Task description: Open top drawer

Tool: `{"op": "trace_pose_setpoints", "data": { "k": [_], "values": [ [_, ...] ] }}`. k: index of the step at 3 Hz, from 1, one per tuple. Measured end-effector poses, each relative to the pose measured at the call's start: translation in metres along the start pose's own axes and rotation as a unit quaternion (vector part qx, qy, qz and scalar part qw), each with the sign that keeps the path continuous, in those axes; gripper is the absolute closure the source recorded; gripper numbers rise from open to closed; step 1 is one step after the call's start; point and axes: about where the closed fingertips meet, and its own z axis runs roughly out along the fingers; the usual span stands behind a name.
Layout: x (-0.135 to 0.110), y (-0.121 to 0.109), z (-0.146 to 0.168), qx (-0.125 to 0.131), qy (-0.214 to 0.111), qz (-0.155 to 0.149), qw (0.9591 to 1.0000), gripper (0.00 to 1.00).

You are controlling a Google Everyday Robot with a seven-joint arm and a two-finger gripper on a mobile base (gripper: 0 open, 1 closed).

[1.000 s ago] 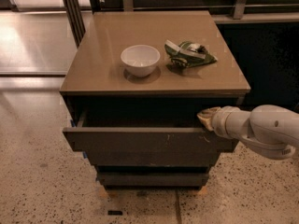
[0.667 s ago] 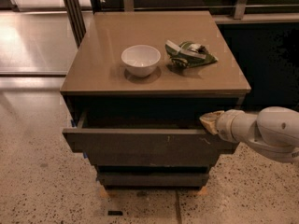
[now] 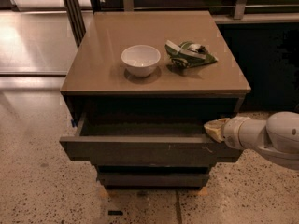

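The top drawer (image 3: 145,149) stands pulled out from the brown cabinet, its dark scratched front facing me and a strip of its shallow grey interior (image 3: 140,129) showing behind it. Two narrower dark drawer fronts (image 3: 152,178) sit shut below it. My gripper (image 3: 216,129), with a pale yellowish tip on a white arm coming in from the right, sits at the drawer's right end, over the top edge of its front.
On the cabinet top (image 3: 93,73) stand a white bowl (image 3: 140,59) and a crumpled green snack bag (image 3: 188,54). A dark post (image 3: 72,8) rises at the back left. Speckled floor (image 3: 32,185) lies left and in front; a dark wall (image 3: 266,64) is at right.
The gripper has moved slightly outward with the drawer's right end. The drawer is pulled out a little further than before.
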Motion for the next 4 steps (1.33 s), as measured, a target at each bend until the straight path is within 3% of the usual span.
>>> {"op": "trace_pose_setpoints", "data": {
  "k": [1,4],
  "values": [
    [0.021,0.0,-0.025,0.0,0.011,0.035,0.9993,1.0],
    [0.039,0.021,-0.06,-0.021,0.014,0.082,0.9963,1.0]
  ]
}}
